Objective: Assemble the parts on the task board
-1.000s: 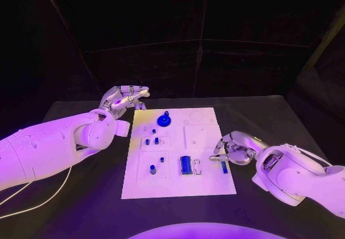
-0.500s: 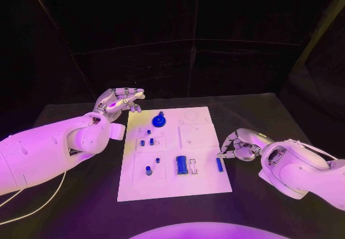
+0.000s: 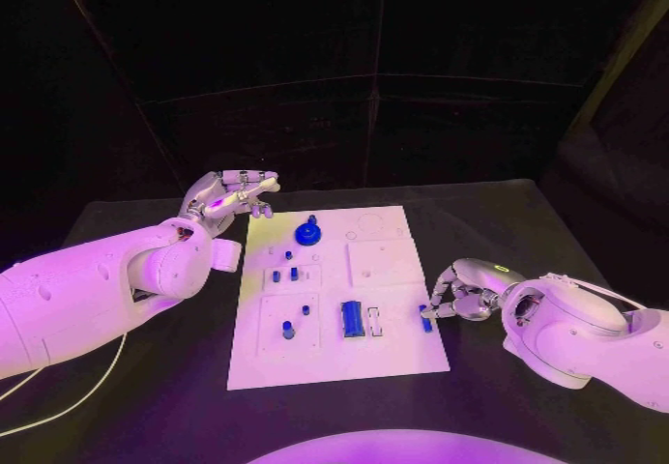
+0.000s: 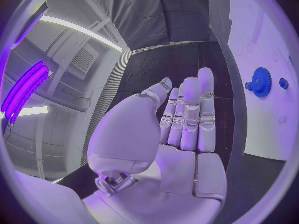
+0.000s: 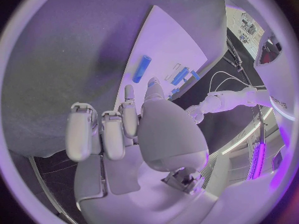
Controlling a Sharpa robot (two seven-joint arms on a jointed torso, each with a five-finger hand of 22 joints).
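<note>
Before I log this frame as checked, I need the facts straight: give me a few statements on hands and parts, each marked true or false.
1. The left hand hangs near the task board's far left corner, holding nothing. True.
2. The gear-shaped part sits at the board's near end. False: at its far end.
3. The right hand is beside the board's right edge, by a small blue part. True.
4. The left hand grips the gear-shaped part. False: they are apart.

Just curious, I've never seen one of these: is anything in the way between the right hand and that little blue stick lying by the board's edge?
Nothing visible. The right hand hovers beside the small blue part near the task board's right edge; only bare board and table lie between.
</note>
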